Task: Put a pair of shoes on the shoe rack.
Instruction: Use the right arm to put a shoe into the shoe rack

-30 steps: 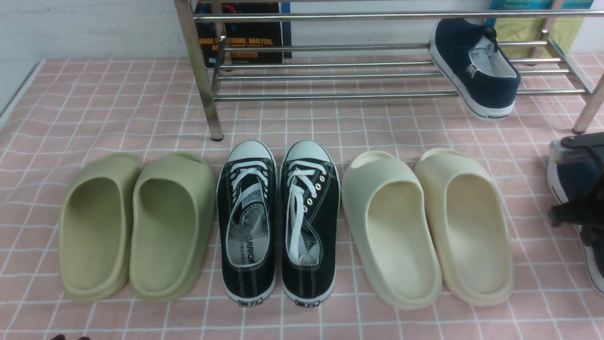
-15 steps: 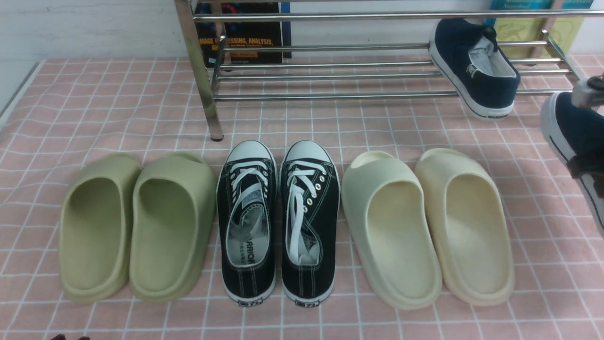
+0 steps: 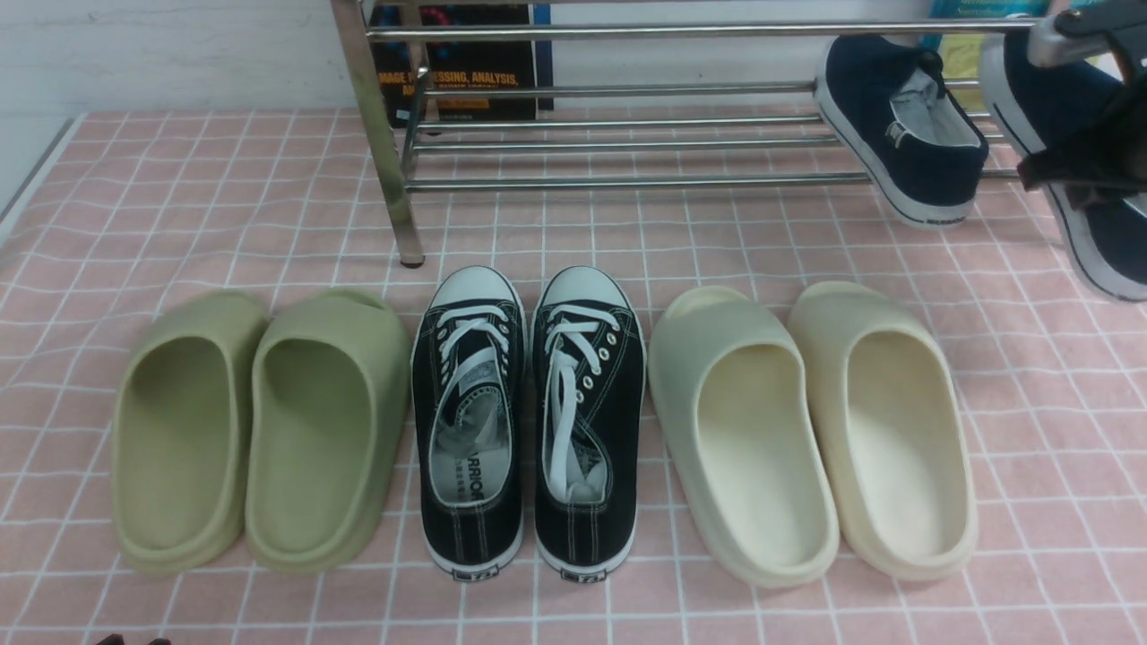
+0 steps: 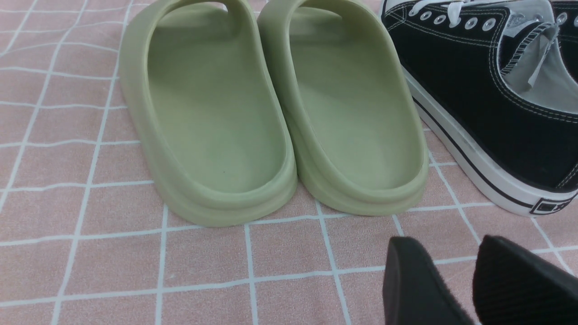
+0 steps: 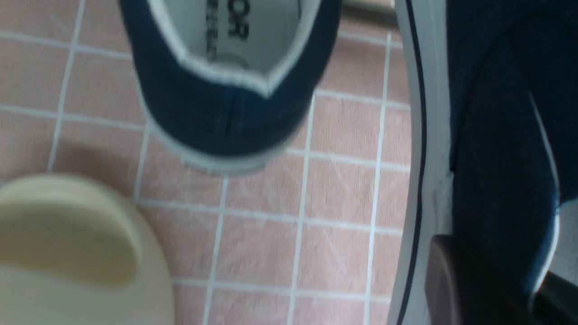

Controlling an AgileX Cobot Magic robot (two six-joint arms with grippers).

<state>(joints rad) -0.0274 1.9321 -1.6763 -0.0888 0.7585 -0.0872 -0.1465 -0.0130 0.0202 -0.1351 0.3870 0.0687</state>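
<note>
One navy slip-on shoe [image 3: 901, 125] lies tilted on the right part of the chrome shoe rack [image 3: 627, 90], its heel hanging over the front bar. My right gripper [image 3: 1080, 170] is shut on the side wall of the second navy shoe [image 3: 1057, 98] and holds it in the air at the rack's right end, next to the first. In the right wrist view my right gripper [image 5: 505, 280] clamps the held shoe [image 5: 496, 135], and the racked shoe's heel [image 5: 226, 104] shows beyond. My left gripper [image 4: 445, 275] is open and empty, low over the cloth.
On the pink checked cloth [image 3: 179, 179] in front of the rack stand green slippers [image 3: 260, 430], black lace-up sneakers [image 3: 529, 421] and cream slippers [image 3: 806, 430]. Books [image 3: 466, 63] lean behind the rack. The green slippers [image 4: 271, 113] lie just ahead of the left gripper.
My right gripper has lifted the second navy shoe from the table's right edge up and away to the height of the rack. The left arm and the other shoes have not moved.
</note>
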